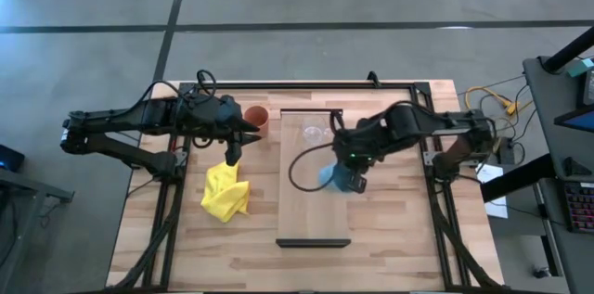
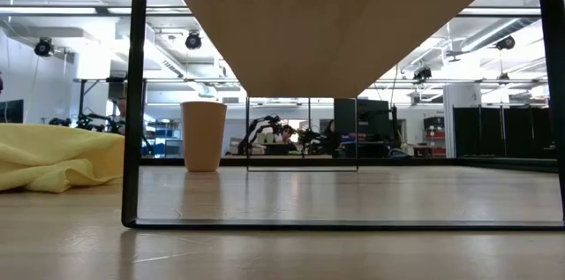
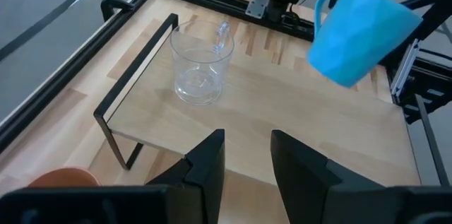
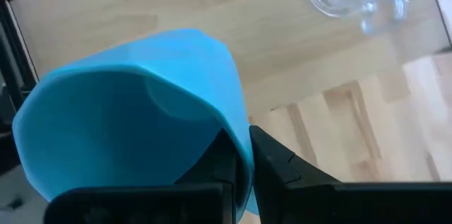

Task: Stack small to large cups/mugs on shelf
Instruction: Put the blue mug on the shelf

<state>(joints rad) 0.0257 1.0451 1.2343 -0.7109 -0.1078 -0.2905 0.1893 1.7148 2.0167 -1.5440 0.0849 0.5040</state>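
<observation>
The light-blue mug [image 1: 332,178] is held by my right gripper [image 1: 353,181] above the right side of the pale wooden shelf [image 1: 311,210]; it also shows in the left wrist view [image 3: 360,33]. The clear glass mug [image 1: 313,132] stands upright on its base at the shelf's far end, and also shows in the left wrist view [image 3: 203,61]. The orange-brown cup [image 1: 255,118] stands on the tabletop left of the shelf. My left gripper [image 1: 237,148] is open and empty beside that cup, pointing toward the shelf. My right gripper pinches the blue mug's wall at the rim [image 4: 239,146], one finger inside the mouth and one outside. The mug is lifted clear of the shelf and tilted, its base [image 3: 339,75] pointing down toward the table's left.
A yellow cloth [image 1: 225,192] lies crumpled on the tabletop left of the shelf, near my left gripper. The shelf stands raised on a thin black frame [image 2: 132,94]. Black rails run along the table's far and side edges [image 1: 306,83].
</observation>
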